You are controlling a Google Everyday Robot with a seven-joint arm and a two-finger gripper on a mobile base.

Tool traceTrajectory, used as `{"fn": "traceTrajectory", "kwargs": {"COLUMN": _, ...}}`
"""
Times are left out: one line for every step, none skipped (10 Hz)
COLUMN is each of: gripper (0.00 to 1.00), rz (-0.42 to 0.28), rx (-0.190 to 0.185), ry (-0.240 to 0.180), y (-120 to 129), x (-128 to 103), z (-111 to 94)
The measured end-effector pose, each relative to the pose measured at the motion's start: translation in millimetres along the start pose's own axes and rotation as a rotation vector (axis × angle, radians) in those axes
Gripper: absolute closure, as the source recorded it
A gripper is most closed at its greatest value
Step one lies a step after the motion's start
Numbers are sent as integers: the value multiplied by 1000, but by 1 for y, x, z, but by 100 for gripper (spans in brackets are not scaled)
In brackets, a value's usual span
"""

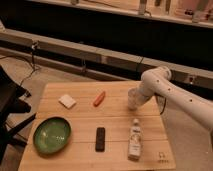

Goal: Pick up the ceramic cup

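The ceramic cup [132, 98], small, white and handleless, stands near the right far edge of the wooden table [80, 127]. My gripper [136, 101] is at the cup, right against its right side and partly hidden behind it. The white arm [165, 87] reaches in from the right and bends down to the cup. The cup appears to rest on the table.
A white labelled bottle [134, 140] lies in front of the cup. A black remote [100, 138], a green bowl [51, 135], a white sponge-like block [67, 101] and an orange-red carrot-like item [99, 98] are also on the table. A dark chair [10, 107] stands at the left.
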Motion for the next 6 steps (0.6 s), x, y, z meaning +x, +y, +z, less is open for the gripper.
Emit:
{"fn": "traceTrajectory", "kwargs": {"gripper": 100, "rz": -4, "rx": 0, "ry": 2, "y": 0, "x": 0, "z": 0}}
{"fn": "traceTrajectory", "kwargs": {"gripper": 100, "rz": -7, "rx": 0, "ry": 3, "y": -1, "x": -1, "z": 0}}
{"fn": "traceTrajectory", "kwargs": {"gripper": 100, "rz": -9, "rx": 1, "ry": 3, "y": -2, "x": -1, "z": -1}}
{"fn": "traceTrajectory", "kwargs": {"gripper": 100, "rz": -11, "rx": -3, "ry": 2, "y": -4, "x": -2, "z": -1}}
{"fn": "traceTrajectory", "kwargs": {"gripper": 100, "rz": -14, "rx": -4, "ry": 2, "y": -5, "x": -3, "z": -2}}
{"fn": "traceTrajectory", "kwargs": {"gripper": 100, "rz": -18, "rx": -5, "ry": 2, "y": -7, "x": -3, "z": -3}}
